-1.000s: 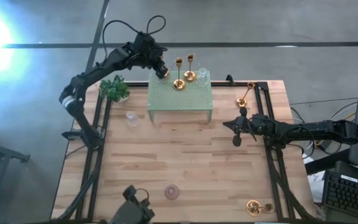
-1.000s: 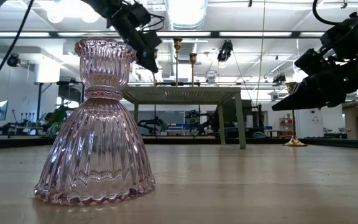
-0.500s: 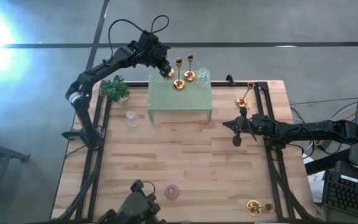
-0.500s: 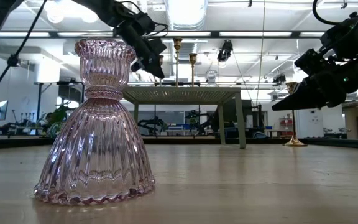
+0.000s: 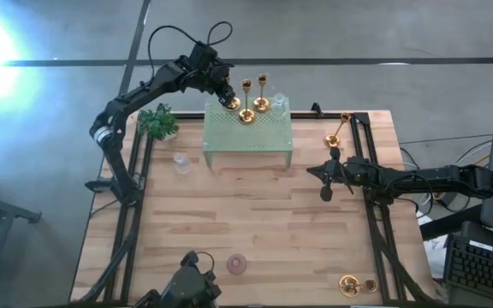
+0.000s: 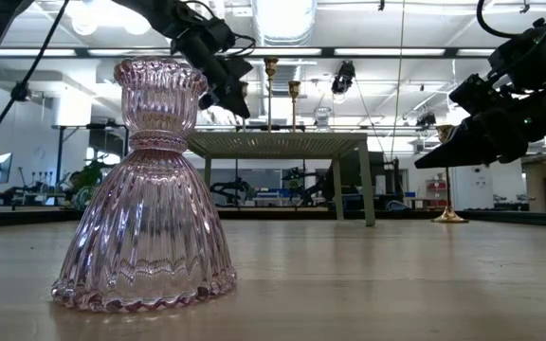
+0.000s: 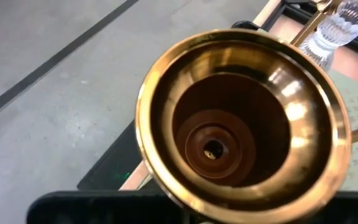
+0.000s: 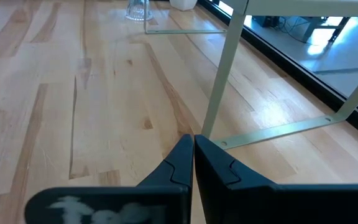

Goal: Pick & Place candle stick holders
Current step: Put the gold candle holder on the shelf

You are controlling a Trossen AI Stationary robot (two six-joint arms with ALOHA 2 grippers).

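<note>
My left gripper (image 5: 228, 97) is over the far left corner of the pale green perforated stand (image 5: 248, 135), shut on a gold candle stick holder (image 5: 234, 103). That holder's cup (image 7: 241, 118) fills the left wrist view. Two more gold candle stick holders (image 5: 246, 112) (image 5: 262, 103) stand upright on their round bases on the stand's far part. Another one (image 5: 336, 133) stands on the table at the far right. My right gripper (image 5: 324, 177) is shut and empty, above the table to the right of the stand. My left gripper holds the gold candle stick holder somewhere below its cup (image 7: 166, 186). The cup's open mouth faces the wrist camera and hides where the fingers meet it. The fingers slant down from the table's far left. I cannot tell whether its base touches the stand.
A clear glass holder (image 5: 279, 104) stands on the stand's far right corner. A green plant (image 5: 158, 122) and a small clear glass (image 5: 181, 161) are at the far left. A pink glass holder (image 5: 237, 264) stands near the front edge, and one more gold candle stick holder stands at the front right.
My left gripper has gone a little toward the table's right, in over the stand's far left corner, carrying the gold candle stick holder with it. It has kept nearly still for the last half second.
</note>
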